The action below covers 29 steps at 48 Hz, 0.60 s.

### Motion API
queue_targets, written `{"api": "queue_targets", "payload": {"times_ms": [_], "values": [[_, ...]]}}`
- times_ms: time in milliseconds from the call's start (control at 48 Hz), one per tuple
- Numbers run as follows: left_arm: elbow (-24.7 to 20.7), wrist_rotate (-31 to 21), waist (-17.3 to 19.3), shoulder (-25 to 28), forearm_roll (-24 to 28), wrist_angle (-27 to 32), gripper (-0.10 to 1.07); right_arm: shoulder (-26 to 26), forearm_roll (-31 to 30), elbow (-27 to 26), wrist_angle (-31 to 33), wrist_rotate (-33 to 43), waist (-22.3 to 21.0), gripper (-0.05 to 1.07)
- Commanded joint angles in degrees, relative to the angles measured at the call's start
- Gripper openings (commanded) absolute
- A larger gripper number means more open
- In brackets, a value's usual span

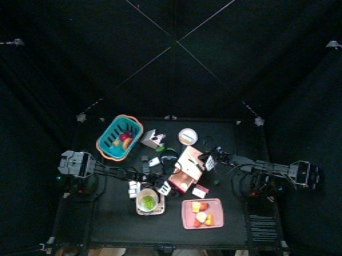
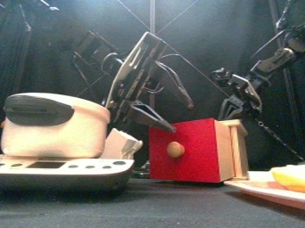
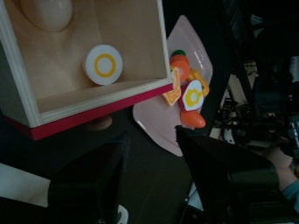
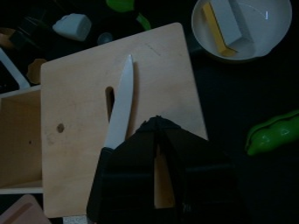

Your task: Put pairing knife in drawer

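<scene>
The paring knife (image 4: 121, 101) has a white blade and lies on the flat wooden top of the drawer cabinet (image 4: 82, 96). My right gripper (image 4: 158, 131) is right over its handle end and hides part of the handle. The drawer (image 3: 70, 87) has a red front (image 2: 187, 150) with a wooden knob and is pulled out. It holds a white and yellow ring (image 3: 104, 63). My left gripper (image 3: 158, 175) is open and empty, just in front of and above the drawer. In the top view the cabinet (image 1: 191, 165) stands mid-table between both arms.
A pink plate (image 3: 163, 122) with toy food lies beside the drawer. A white appliance (image 2: 53, 134) stands at the front left. A teal basket (image 1: 120, 137) is at the back left, and a white pot with green food in it at the front. A white bowl (image 4: 239, 22) sits beyond the cabinet.
</scene>
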Motion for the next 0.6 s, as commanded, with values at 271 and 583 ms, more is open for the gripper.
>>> {"api": "queue_targets", "payload": {"times_ms": [271, 583], "values": [[-0.35, 0.18, 1.76, -6.77, 9.14, -0.62, 0.84, -6.06, 0.35, -2.11, 5.89, 0.09, 0.09, 0.47], [3.08, 0.26, 5.71, -10.99, 19.25, -3.25, 0.84, -16.61, 5.45, -4.13, 15.47, 0.18, 0.35, 0.47]]}}
